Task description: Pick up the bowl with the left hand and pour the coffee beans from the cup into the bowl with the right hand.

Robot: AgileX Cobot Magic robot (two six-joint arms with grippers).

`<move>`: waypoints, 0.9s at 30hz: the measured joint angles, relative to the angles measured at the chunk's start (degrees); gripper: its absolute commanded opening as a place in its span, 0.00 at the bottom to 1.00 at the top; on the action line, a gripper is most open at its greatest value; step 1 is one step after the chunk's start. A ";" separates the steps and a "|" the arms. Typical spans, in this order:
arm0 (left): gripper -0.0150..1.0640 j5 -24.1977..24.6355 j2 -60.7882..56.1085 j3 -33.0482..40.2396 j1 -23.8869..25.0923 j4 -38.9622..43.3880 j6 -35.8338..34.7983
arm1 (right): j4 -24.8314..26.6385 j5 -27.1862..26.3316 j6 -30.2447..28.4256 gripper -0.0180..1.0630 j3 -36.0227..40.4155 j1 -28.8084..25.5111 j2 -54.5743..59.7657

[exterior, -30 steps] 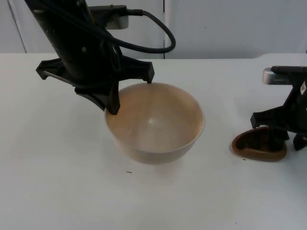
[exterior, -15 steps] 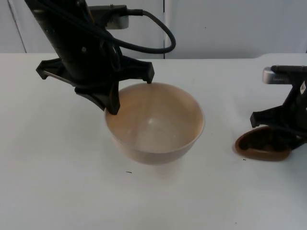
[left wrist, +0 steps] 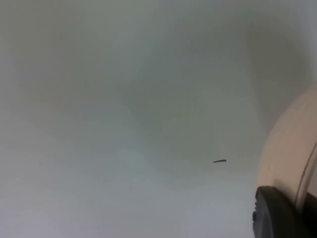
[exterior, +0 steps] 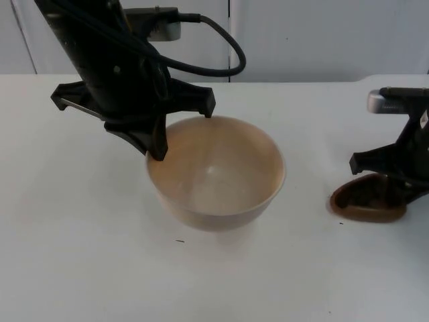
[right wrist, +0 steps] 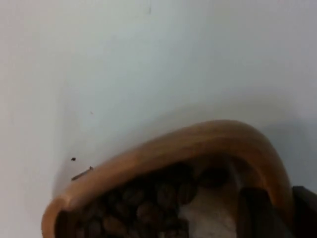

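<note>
The rim of the round beige bowl [exterior: 216, 172] is clamped by the left gripper [exterior: 158, 149]. The brown wooden cup [exterior: 367, 200] of coffee beans [right wrist: 148, 206] is gripped at its rim by the right gripper [exterior: 395, 191].

Top camera overlooks the table [exterior: 80, 268]; wrist cameras sit close above it.

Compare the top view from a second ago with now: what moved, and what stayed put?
The brown cup of coffee beans, gripped at its rim by the right pincer, has shifted slightly toward the table's right edge and looks a little higher. The left pincer stays clamped on the rim of the bowl, and neither has moved. No beans are in the bowl yet.
</note>
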 measured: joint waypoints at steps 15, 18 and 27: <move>0.01 0.11 0.00 0.00 0.00 0.00 0.00 | -1.94 7.81 -0.68 0.02 0.00 0.00 -14.28; 0.01 0.56 0.00 0.00 0.00 0.00 0.00 | -2.05 13.29 -2.24 0.02 -1.75 0.00 -17.80; 0.01 1.51 0.00 0.00 0.00 0.00 0.12 | -2.05 24.24 -5.42 0.02 -8.72 0.00 -21.07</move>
